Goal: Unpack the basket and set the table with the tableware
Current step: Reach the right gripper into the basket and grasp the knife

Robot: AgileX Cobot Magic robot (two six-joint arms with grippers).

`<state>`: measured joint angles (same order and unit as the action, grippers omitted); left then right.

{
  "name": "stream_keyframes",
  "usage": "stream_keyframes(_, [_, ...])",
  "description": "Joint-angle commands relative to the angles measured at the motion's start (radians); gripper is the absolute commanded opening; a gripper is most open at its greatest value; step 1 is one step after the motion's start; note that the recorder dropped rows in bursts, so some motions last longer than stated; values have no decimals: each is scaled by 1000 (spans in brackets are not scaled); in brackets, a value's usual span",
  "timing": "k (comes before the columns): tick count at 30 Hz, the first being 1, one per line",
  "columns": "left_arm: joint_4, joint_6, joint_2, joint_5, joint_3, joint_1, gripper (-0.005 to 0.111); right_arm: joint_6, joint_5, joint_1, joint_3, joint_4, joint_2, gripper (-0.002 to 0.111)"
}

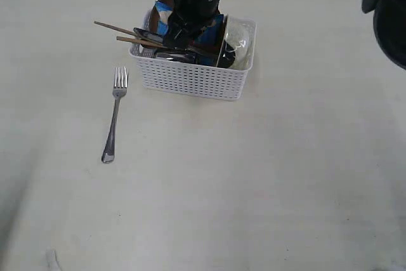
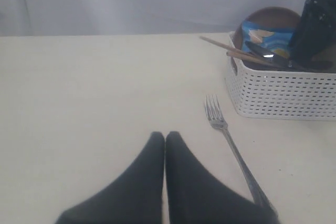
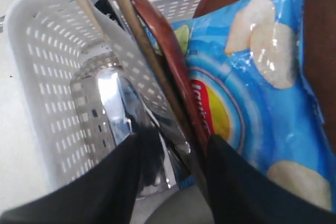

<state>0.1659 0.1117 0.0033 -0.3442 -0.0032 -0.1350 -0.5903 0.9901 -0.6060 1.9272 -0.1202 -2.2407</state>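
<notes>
Left gripper [image 2: 165, 137], its two black fingers pressed together and empty, hovers over the plain cream-white tabletop [image 1: 285, 176]. A steel fork [image 1: 114, 115] lies at eight o'clock of the white perforated plastic basket [image 1: 190, 80], tines toward twelve. Two wooden chopsticks [image 1: 124, 35] jut out at ten o'clock. Right gripper [image 3: 176, 142] reaches inside, fingers apart by a steel cylindrical cup [image 3: 105, 98].

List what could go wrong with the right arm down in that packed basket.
1. The right end effector straddles crowded items, so it might catch a chopstick or the snack packet too.
2. The chopsticks overhang the basket rim; lifting could flick them out towards the fork.
</notes>
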Motion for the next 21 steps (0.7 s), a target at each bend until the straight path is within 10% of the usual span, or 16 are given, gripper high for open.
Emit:
stream_keyframes(1, [-4, -1, -3, 2, 3, -8, 0, -29, -24, 8, 3, -10, -33, 40])
stream_keyframes(9, [-4, -1, -3, 2, 3, -8, 0, -32, -75, 10, 1, -5, -68, 37])
stream_keyframes(13, [-4, -1, -3, 2, 3, -8, 0, -39, -94, 10, 1, 20, -68, -1])
stream_keyframes(21, [-1, -1, -3, 2, 3, -8, 0, -39, -65, 10, 1, 17, 17, 0])
